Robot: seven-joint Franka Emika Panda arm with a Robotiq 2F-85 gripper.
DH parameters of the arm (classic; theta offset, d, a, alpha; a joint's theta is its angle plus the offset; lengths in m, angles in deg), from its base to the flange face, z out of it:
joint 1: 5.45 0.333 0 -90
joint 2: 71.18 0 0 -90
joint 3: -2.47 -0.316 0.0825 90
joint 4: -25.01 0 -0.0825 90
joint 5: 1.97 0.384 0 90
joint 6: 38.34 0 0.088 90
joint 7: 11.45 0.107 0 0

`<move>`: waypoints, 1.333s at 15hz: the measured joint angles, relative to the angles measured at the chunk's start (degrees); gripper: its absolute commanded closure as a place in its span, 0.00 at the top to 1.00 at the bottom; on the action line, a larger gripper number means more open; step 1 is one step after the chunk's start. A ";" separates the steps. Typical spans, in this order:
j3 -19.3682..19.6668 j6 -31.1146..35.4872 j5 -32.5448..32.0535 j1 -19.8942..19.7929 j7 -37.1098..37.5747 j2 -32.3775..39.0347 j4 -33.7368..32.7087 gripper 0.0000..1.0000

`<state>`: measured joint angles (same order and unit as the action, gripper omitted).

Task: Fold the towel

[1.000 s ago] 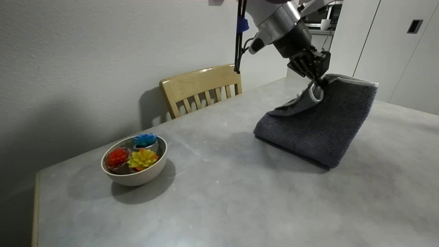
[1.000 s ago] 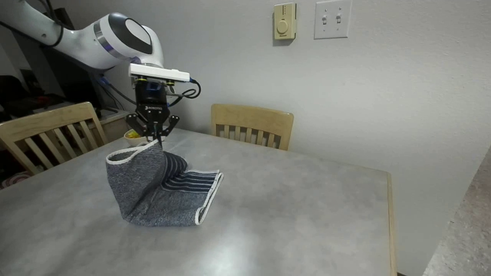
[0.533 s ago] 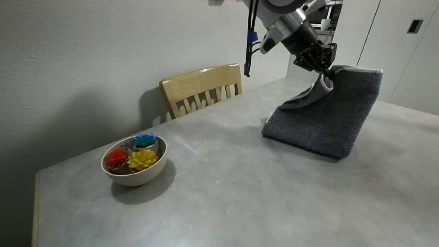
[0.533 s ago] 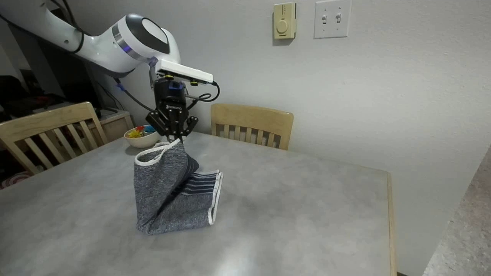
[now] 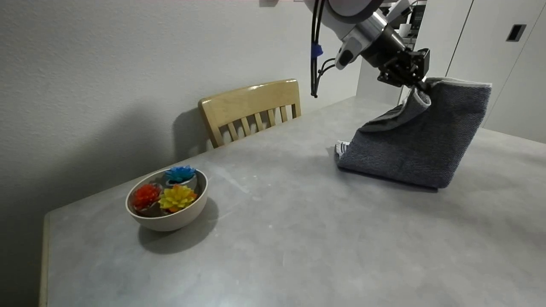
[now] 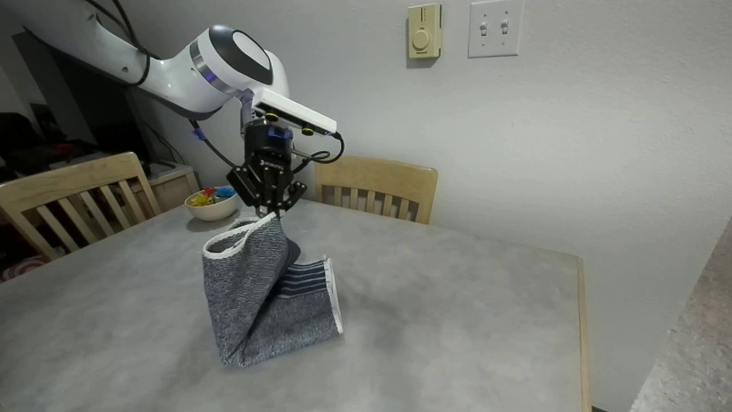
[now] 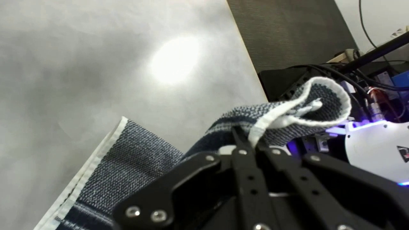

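Note:
The blue-grey towel shows in both exterior views and in the wrist view. Its white edging and dark stripes face up on the lower part. My gripper is shut on the towel's white-edged border, which shows between the fingertips in the wrist view. The held part is raised and hangs in a loop. The lower part rests on the table, bent under the raised part. In an exterior view the gripper is at the towel's top. The fingertips are partly hidden by cloth.
A cream bowl with red, blue and yellow flowers stands on the grey table. It also shows behind the towel. Wooden chairs stand along the table. Cables lie beyond the table edge in the wrist view.
My gripper, still holding the towel, has moved right in both exterior views. The raised part has come with it, and the part on the table has slid along and turned a little.

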<state>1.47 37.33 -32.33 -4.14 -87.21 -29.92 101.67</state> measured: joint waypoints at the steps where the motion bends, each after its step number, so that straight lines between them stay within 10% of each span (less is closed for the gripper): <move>1: 0.00 -1.25 -0.44 0.01 -1.43 0.10 -0.08 0.01; 5: 0.20 -3.42 -4.02 0.00 -5.15 0.94 -0.52 0.01; 7: 0.51 -3.43 -5.45 -0.05 -5.46 1.98 -1.23 0.32; 16: 1.66 -3.97 -6.05 -0.45 -5.50 5.19 -6.01 0.95; 20: 1.66 -3.97 -5.86 -0.45 -4.46 5.35 -6.90 1.00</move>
<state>3.13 33.36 -38.19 -4.59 -91.67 -24.57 94.77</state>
